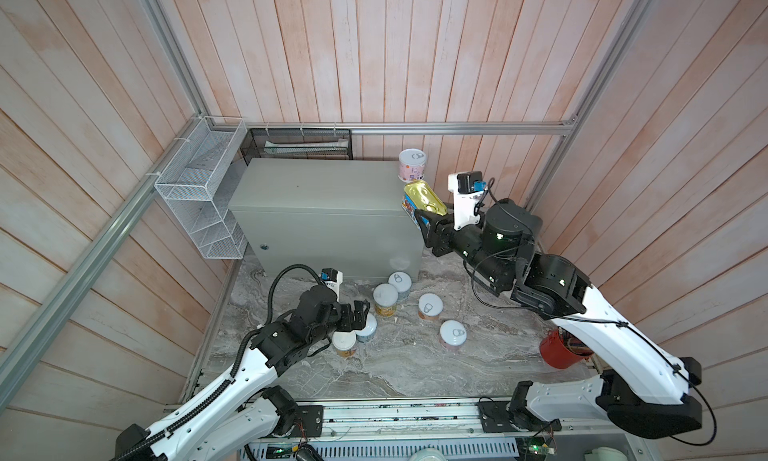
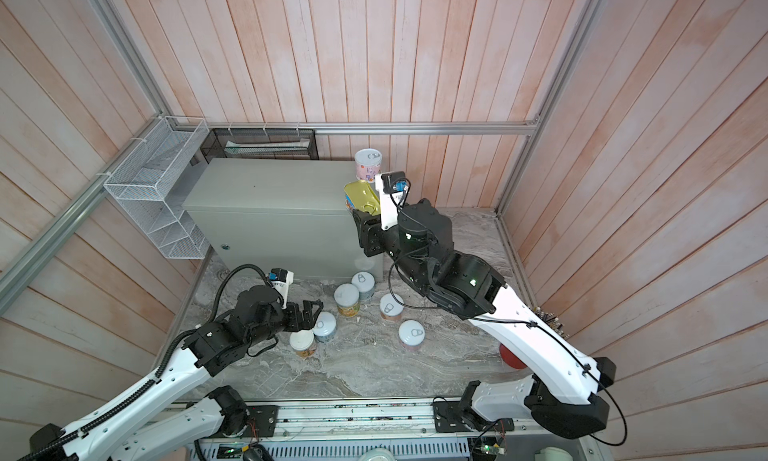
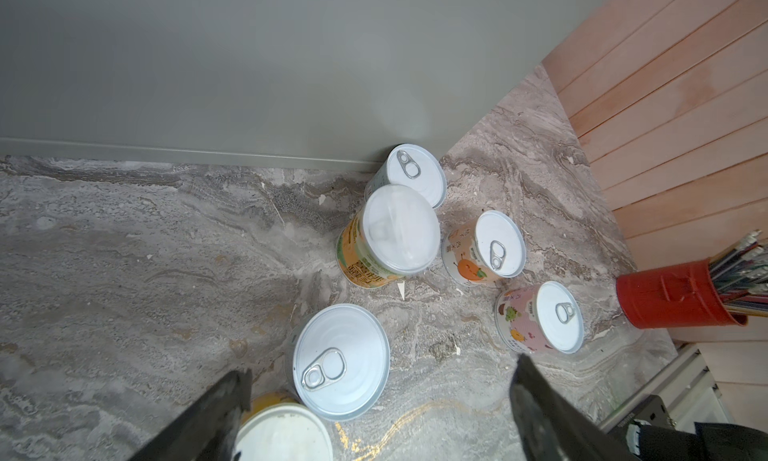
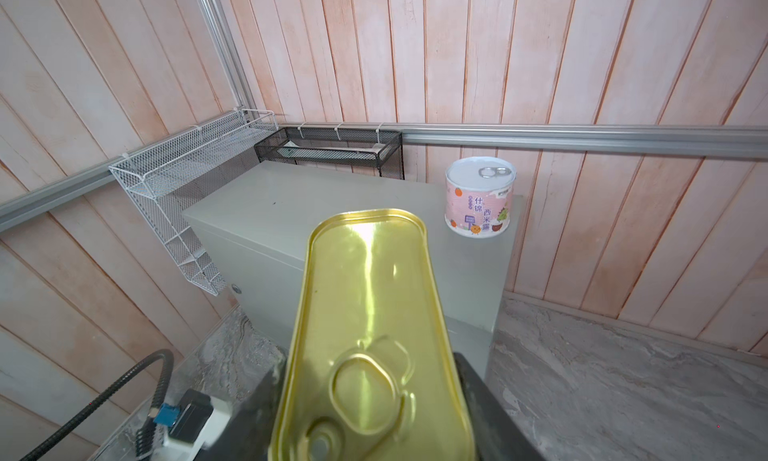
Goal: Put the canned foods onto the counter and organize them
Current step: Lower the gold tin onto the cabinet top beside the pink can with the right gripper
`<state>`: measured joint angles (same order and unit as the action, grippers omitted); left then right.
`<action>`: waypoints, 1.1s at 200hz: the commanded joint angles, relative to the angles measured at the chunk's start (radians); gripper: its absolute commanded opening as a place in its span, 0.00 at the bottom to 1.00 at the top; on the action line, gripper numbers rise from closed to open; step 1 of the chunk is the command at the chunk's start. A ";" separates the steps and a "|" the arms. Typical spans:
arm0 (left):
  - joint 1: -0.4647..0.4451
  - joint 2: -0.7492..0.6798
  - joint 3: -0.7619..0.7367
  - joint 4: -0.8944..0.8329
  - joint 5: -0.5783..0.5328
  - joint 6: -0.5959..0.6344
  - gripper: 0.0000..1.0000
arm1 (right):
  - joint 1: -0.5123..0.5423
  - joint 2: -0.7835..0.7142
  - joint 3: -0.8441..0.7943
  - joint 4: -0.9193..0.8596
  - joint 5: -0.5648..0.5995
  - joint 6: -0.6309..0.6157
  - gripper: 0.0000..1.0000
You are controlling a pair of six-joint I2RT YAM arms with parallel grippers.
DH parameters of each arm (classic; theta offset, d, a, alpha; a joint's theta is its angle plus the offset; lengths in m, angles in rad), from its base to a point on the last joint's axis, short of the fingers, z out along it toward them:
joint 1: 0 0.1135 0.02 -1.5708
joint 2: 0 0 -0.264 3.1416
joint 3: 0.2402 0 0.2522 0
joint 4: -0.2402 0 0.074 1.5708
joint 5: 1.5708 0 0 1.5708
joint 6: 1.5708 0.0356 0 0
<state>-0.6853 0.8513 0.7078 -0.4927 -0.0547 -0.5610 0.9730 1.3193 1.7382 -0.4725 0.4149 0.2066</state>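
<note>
Pink plank walls [image 1: 374,56] enclose veined marble [image 1: 395,363] (six cans [image 1: 429,306] stand there). The left tool [image 1: 362,315] hangs spread over them; the right tool [image 1: 428,222] clamps the gold-topped tin [image 1: 424,198] at the edge of the grey desk [image 1: 316,197], near its one pink can [image 1: 412,164].
</note>
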 commanded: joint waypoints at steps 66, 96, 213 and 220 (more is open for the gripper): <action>0.005 -0.108 -0.041 -0.052 -0.063 -0.019 1.00 | -0.130 0.242 0.311 0.005 -0.126 -0.124 0.25; 0.006 -0.113 -0.038 -0.056 -0.068 -0.023 1.00 | -0.170 0.337 0.407 -0.022 -0.154 -0.139 0.25; 0.005 -0.086 -0.016 -0.064 -0.077 -0.022 1.00 | -0.282 0.439 0.369 0.041 -0.217 -0.159 0.26; 0.004 -0.083 -0.012 -0.067 -0.078 -0.020 1.00 | -0.288 0.435 0.352 0.054 -0.228 -0.159 0.27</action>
<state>-0.6853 0.7620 0.6777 -0.5400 -0.1104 -0.5724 0.7029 1.7950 2.1361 -0.5491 0.2287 0.0612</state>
